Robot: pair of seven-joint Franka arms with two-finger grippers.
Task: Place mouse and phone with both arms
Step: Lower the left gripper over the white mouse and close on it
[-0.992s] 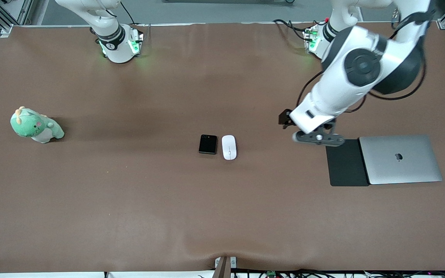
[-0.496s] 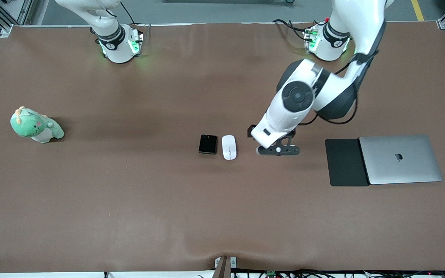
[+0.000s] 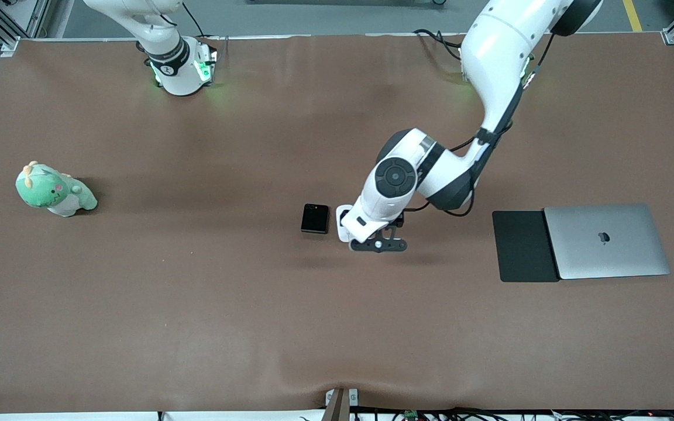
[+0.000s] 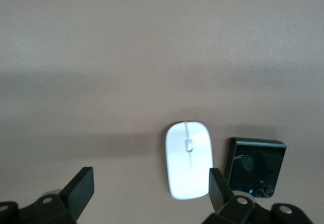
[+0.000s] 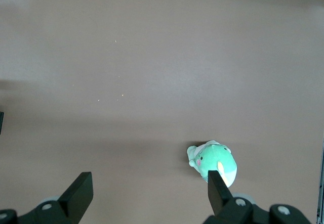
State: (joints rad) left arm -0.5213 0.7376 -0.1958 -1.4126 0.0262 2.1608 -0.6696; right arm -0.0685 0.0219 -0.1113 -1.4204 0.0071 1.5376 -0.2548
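A wide table [image 3: 208,304] covered by a brown mat is seen, with several things laid flat on it. Near the middle, the black phone [image 3: 315,218] and the white mouse [image 3: 342,225] are set side by side, just apart, the mouse toward the left arm's end and partly covered in the front view. A flat black pad [image 3: 523,247] and a closed silver laptop [image 3: 606,241] are placed touching edge to edge toward the left arm's end. A green plush toy [image 3: 53,190] is found toward the right arm's end, well apart from everything else.
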